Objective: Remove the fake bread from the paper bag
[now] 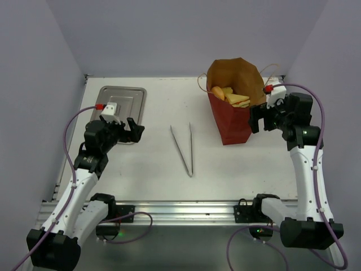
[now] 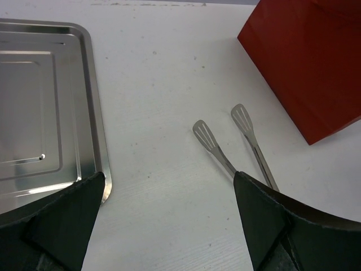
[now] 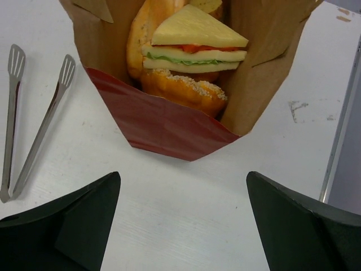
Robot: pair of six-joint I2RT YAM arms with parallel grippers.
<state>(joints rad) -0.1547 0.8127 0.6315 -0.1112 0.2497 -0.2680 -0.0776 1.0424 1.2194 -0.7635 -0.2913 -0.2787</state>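
Right claw (image 3: pixel 181 182): jaws apart, empty, just beside the paper bag (image 3: pixel 163 121). Left claw (image 2: pixel 169 180): apart, empty.
Bag: far right corner of tabletop (image 1: pixel 158 113), mouth open.
Fake bread (image 3: pixel 180 90): inside. I judge it light and stiff; I'd pinch the sandwich wedge (image 3: pixel 194 42) across its flat faces.

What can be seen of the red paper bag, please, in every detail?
The paper bag is red outside and plain brown inside. It is made of stiff, creased paper, with thin tan string handles at its rim. It stands upright on the white table, toward the far right, with its mouth spread wide open. Inside lies the fake bread, a sandwich and seeded rolls. The open right gripper is close in front of it, not touching.
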